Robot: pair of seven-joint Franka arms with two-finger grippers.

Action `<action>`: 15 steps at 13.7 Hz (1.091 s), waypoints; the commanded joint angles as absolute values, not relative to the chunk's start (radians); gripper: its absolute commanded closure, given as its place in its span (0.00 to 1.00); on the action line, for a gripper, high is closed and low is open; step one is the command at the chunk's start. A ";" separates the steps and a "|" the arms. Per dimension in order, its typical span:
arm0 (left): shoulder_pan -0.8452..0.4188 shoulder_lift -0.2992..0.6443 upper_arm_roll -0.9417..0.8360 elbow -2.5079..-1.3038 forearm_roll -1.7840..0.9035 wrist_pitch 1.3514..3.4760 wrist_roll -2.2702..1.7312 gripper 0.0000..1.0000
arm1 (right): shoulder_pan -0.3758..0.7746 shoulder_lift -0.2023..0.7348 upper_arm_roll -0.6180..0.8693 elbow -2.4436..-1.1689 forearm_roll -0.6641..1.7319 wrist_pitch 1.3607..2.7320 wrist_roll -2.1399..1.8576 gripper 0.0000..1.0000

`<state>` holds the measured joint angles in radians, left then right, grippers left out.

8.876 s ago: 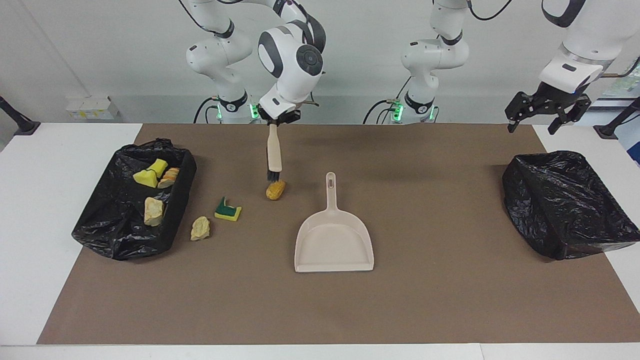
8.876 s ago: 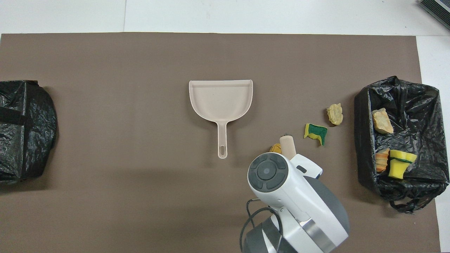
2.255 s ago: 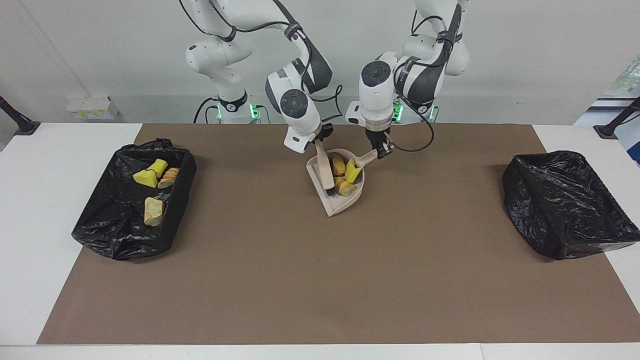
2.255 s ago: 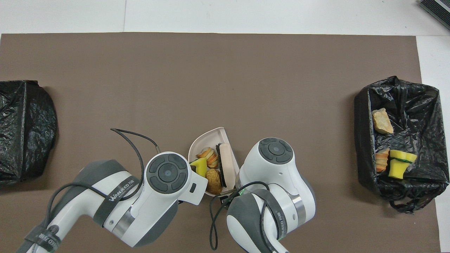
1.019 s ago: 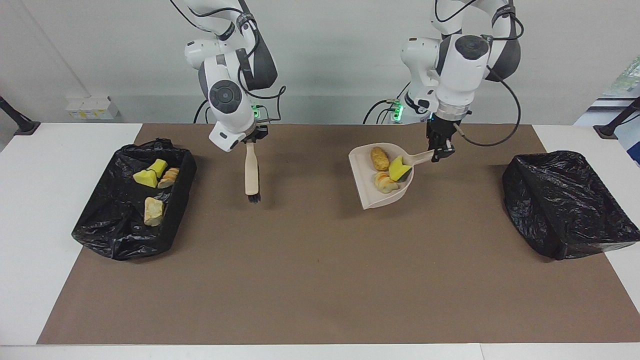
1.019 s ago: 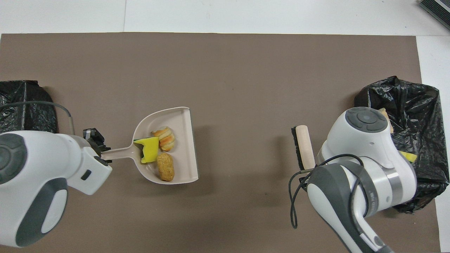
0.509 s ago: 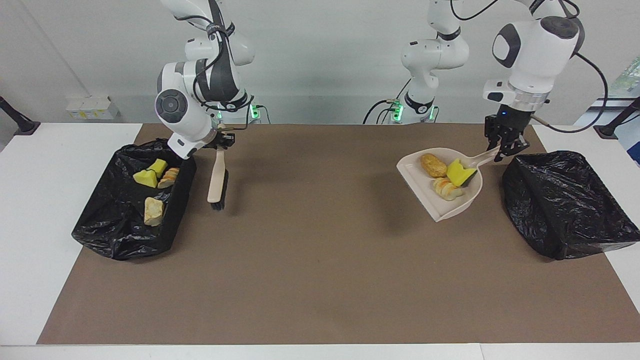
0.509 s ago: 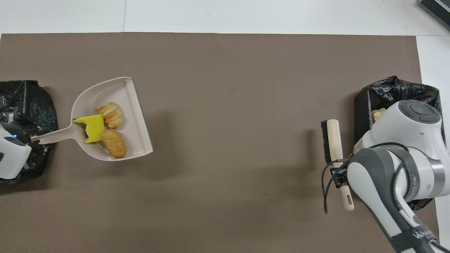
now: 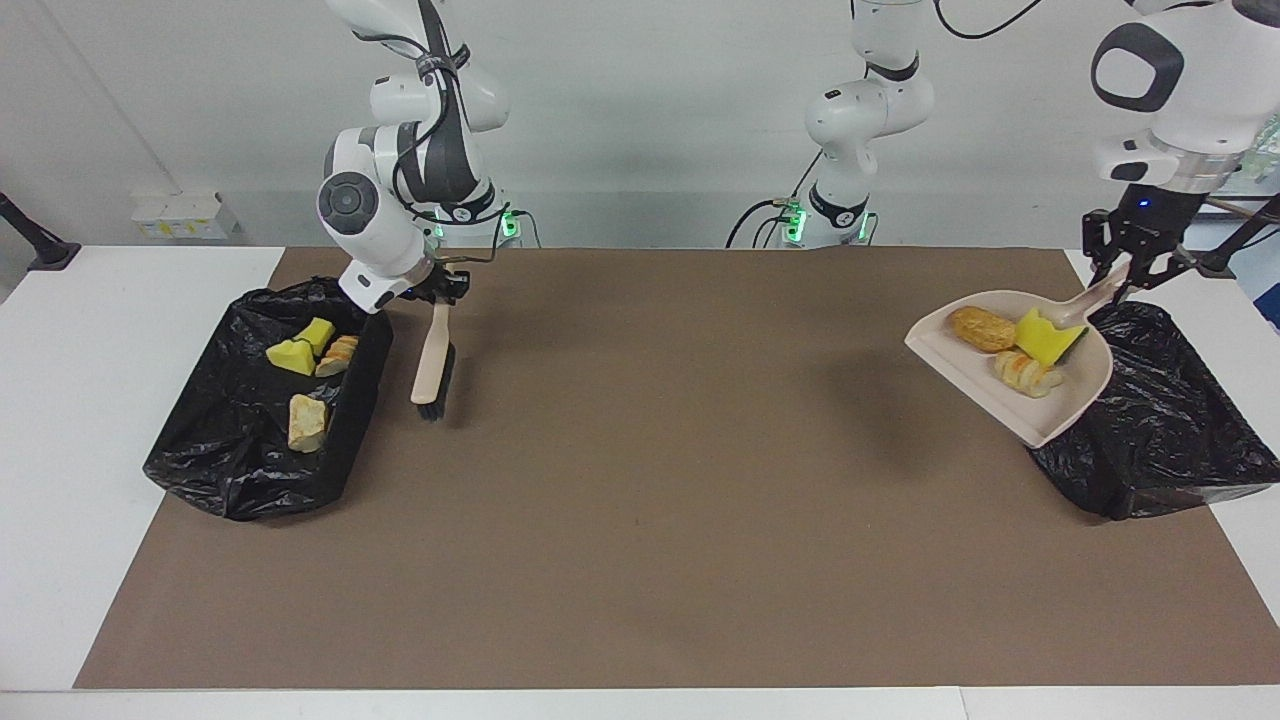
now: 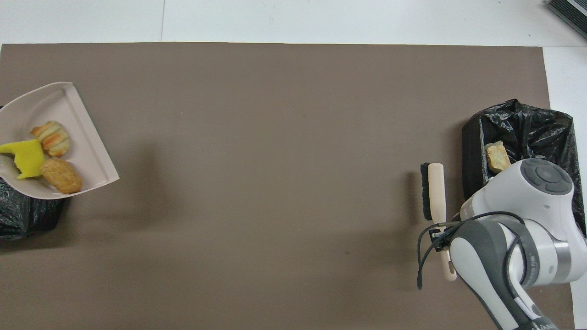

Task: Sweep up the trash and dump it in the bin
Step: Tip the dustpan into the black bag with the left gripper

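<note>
The table [image 9: 640, 700] carries a brown mat [image 9: 640, 520] that covers most of its top. A black bin bag [image 9: 1160, 420] lies at the edge of the mat toward the left arm's end of the table. A second black bin bag [image 9: 250, 440] lies at the edge toward the right arm's end.

The left gripper [image 9: 1128, 278] is clenched on the handle of the beige dustpan [image 9: 1040, 420]. The dustpan hangs in the air, tilted, partly over the first bin bag and partly over the mat beside it. Three pieces of trash rest in the pan: a tan-orange chunk [image 9: 982, 329], a yellow-and-green sponge bit [image 9: 1043, 338] and a striped bread-like chunk [image 9: 1024, 374].

The right gripper [image 9: 437, 290] grasps the handle of the beige brush [image 9: 432, 360]. The brush hangs just beside the second bin bag, bristles [image 9: 430, 408] down at the mat.

The second bin bag holds four pieces of trash: a yellow foam wedge [image 9: 291, 357], a yellow sponge bit [image 9: 319, 333], an orange-striped chunk [image 9: 340, 354] and a pale stone-like lump [image 9: 305, 421].
</note>
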<state>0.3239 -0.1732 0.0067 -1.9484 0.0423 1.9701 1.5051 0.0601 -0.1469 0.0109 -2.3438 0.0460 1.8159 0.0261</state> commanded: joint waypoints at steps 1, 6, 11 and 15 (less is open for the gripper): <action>0.408 -0.071 -0.006 -1.777 0.035 1.895 1.644 1.00 | 0.108 -0.202 0.026 -2.388 0.044 1.832 0.023 1.00; 0.508 0.058 0.002 -1.633 0.259 1.924 1.874 1.00 | 0.375 -0.169 0.026 -2.376 0.156 1.900 0.282 1.00; 0.519 0.130 0.002 -1.605 0.464 1.993 1.993 1.00 | 0.638 -0.022 0.028 -2.226 0.251 1.944 0.585 1.00; 0.482 0.141 -0.002 -1.608 0.619 1.977 1.950 1.00 | 0.774 0.124 0.028 -2.102 0.293 1.977 0.724 1.00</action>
<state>0.5069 0.1289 -0.0030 -1.6380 0.5587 1.9913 1.9634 0.7453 0.0324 0.0337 -2.1923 0.2565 1.9686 0.6844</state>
